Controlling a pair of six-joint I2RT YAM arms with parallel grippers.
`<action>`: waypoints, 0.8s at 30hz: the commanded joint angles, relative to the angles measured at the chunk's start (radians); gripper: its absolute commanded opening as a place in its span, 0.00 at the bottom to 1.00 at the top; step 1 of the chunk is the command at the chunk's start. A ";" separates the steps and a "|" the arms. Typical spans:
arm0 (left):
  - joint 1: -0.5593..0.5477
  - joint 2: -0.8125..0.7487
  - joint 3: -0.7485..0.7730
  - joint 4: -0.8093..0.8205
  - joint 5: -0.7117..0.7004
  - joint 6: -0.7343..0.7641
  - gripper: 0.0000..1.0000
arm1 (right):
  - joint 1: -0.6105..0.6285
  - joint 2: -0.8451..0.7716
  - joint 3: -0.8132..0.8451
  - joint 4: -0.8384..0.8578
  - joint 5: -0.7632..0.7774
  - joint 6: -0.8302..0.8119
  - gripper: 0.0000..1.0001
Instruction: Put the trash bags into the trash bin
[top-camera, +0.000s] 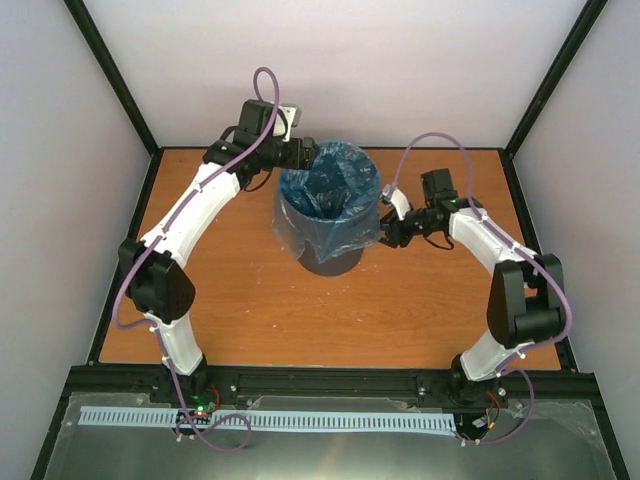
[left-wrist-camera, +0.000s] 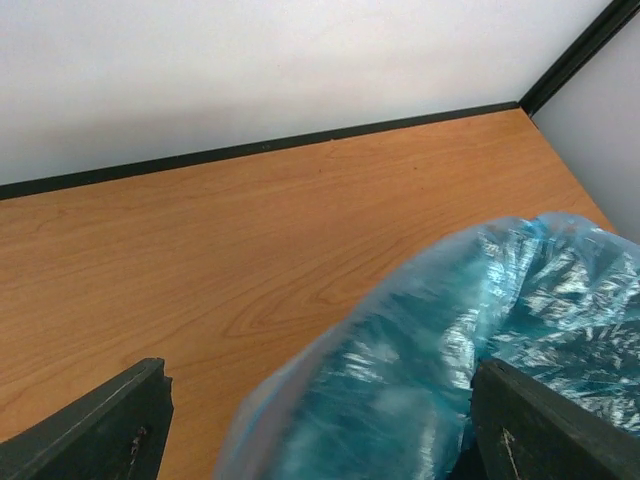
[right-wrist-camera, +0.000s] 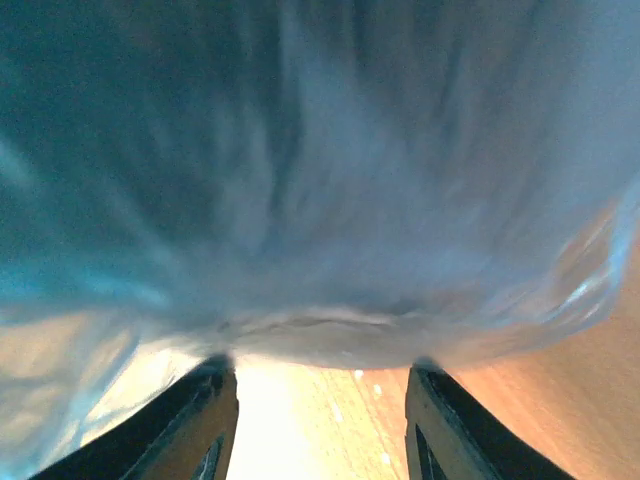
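**Trash bag (top-camera: 330, 185) lines trash bin (top-camera: 332, 262) at mid-table**

From above, the trash bin, a round, dark grey plastic tub tapering toward its base, stands upright near the middle of the wood-grain table (top-camera: 250, 310); the trash bag, a thin, glossy, translucent light-blue film, fills the bin's mouth and hangs crumpled over the rim, covering most of the outer wall; the left gripper (top-camera: 300, 155) sits at the far-left rim, and the right gripper (top-camera: 388, 232) is low against the bag's skirt on the bin's right side; a lilac cable (top-camera: 262, 75) loops above the left wrist.

At the left wrist, two dark, matte fingers (left-wrist-camera: 100, 425) stand at the bottom corners, the jaws wide; a wrinkled, shiny fold of the bag bulges up between them, reaching the right finger and clear of the left, pinched by neither; beyond lie smooth orange-brown laminate, a black frame bar (left-wrist-camera: 250, 150) and a plain white wall (left-wrist-camera: 300, 60).

At the right wrist, the film fills the upper view as a soft, milky blue blur; two dark fingers (right-wrist-camera: 190, 425) stand moderately apart with bare wood showing in the gap and nothing held; the bag's hem runs across just past the fingertips; whether it touches them cannot be told.
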 joint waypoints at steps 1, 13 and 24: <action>0.008 -0.056 -0.009 -0.017 -0.014 0.006 0.83 | 0.058 0.077 -0.017 0.069 0.055 0.018 0.47; 0.006 -0.194 0.077 -0.163 0.023 0.034 0.82 | -0.099 0.017 0.017 -0.034 0.118 -0.018 0.47; -0.072 -0.253 0.061 -0.306 0.064 0.057 0.73 | -0.117 0.428 0.547 -0.028 0.135 0.207 0.53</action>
